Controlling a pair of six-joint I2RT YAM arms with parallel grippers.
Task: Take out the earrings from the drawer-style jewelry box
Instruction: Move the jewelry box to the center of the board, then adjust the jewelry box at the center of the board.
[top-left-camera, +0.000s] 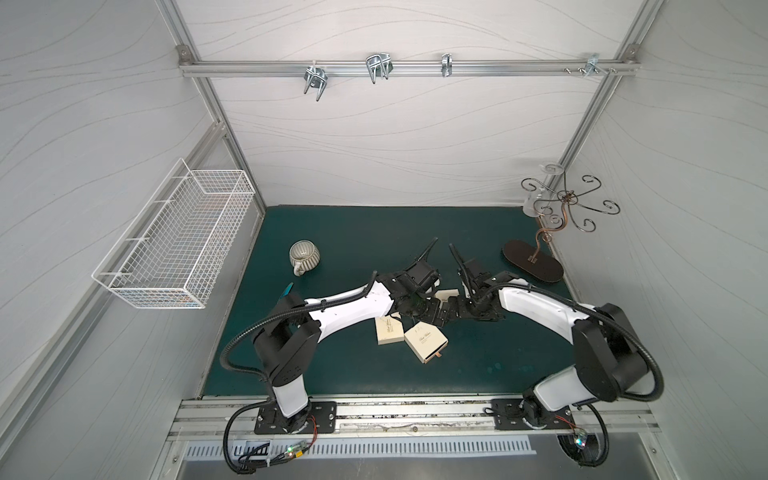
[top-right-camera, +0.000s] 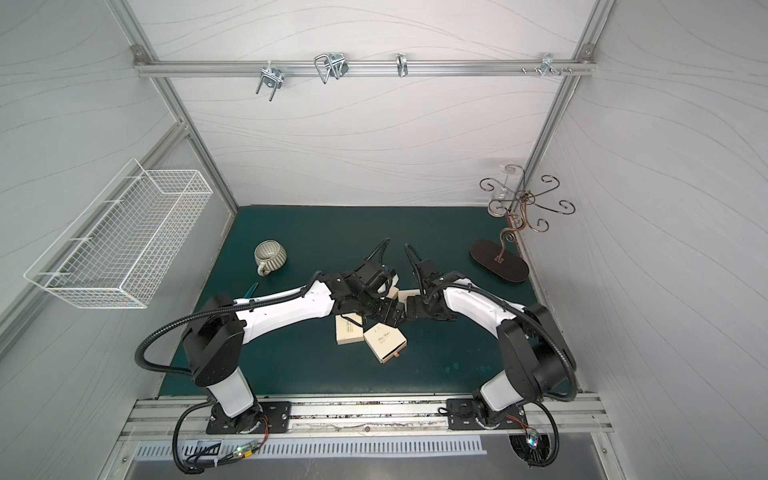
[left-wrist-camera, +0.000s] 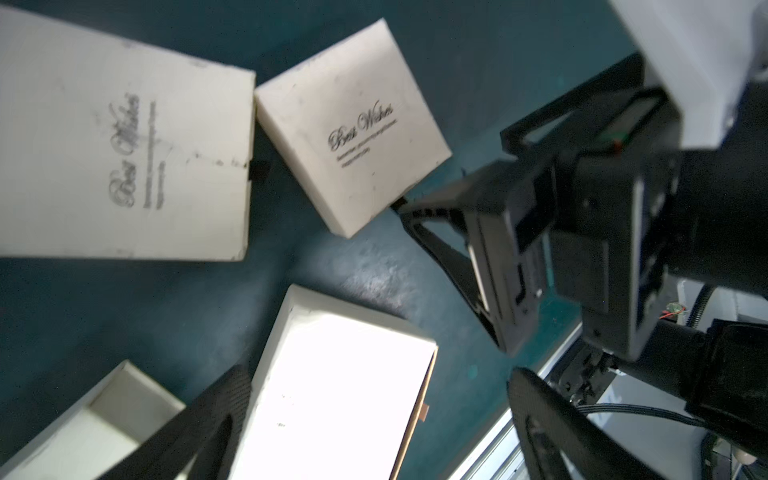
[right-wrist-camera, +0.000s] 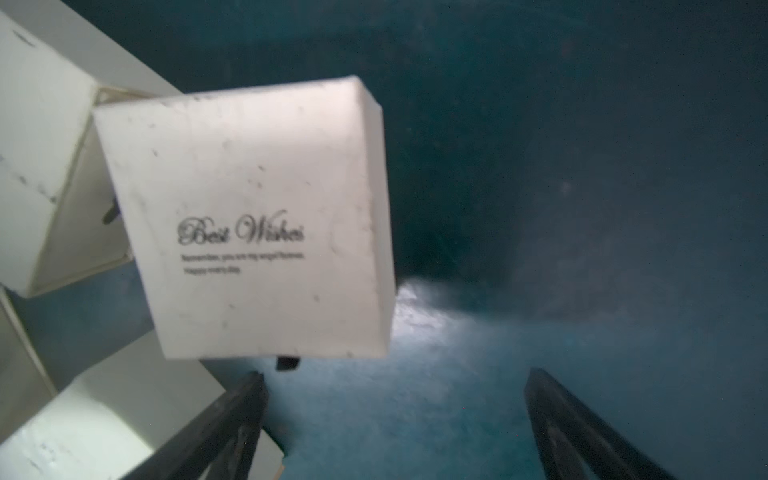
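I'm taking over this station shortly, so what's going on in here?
Two robot arms lean in over a cluster of cream jewelry boxes in the middle of the green mat. The left gripper and the right gripper both hang open and hold nothing. The nearest box looks shut, its dark pull tab facing the right gripper. No earrings are visible, so nothing is out yet.
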